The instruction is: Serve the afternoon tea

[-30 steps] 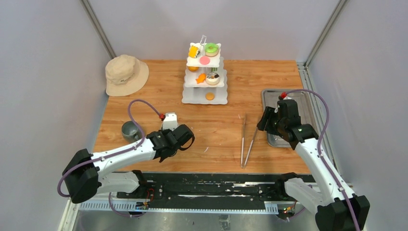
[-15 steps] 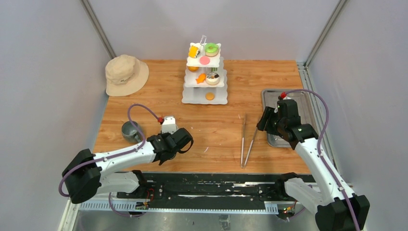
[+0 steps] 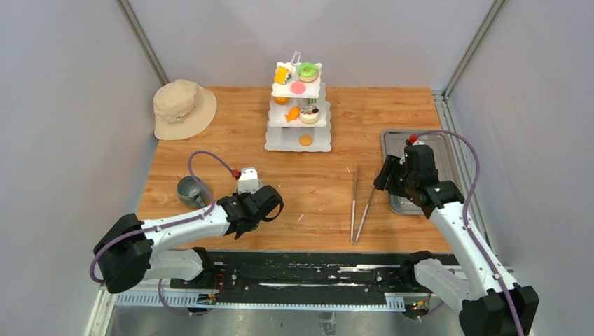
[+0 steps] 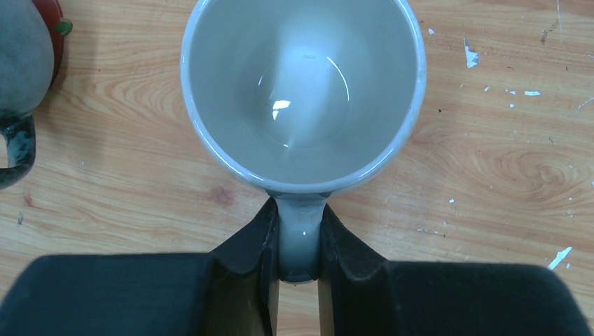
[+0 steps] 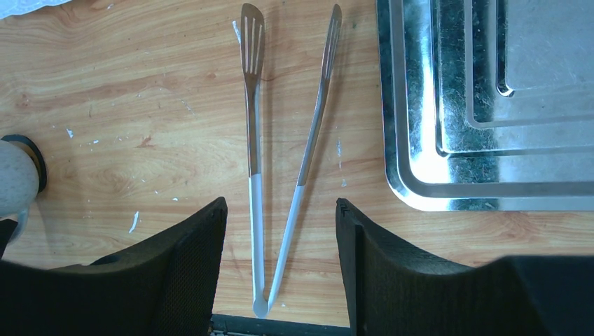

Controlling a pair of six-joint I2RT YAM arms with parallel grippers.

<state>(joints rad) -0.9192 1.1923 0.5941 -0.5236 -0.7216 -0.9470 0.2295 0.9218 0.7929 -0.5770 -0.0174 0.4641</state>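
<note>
My left gripper (image 4: 300,231) is shut on the handle of a grey mug (image 4: 302,77), which stands upright and empty on the wooden table. In the top view the gripper (image 3: 252,210) covers that mug. A second grey mug (image 3: 189,190) stands just to its left and shows at the left edge of the left wrist view (image 4: 17,56). The white three-tier stand (image 3: 298,145) at the back holds a green-pink donut (image 3: 307,71) and yellow (image 3: 282,75), pink (image 3: 298,87) and orange (image 3: 293,113) pieces. My right gripper (image 5: 280,206) is open and empty above metal tongs (image 5: 251,140).
The steel tray (image 3: 394,143) lies at the right, beside my right gripper (image 3: 391,178), and shows in the right wrist view (image 5: 420,140). The tongs (image 3: 358,203) lie between the arms. A beige bucket hat (image 3: 183,108) sits at the back left. Walls close in both sides.
My left gripper has shifted slightly to the right and towards the near edge, keeping the mug's handle. The right arm has not moved.
</note>
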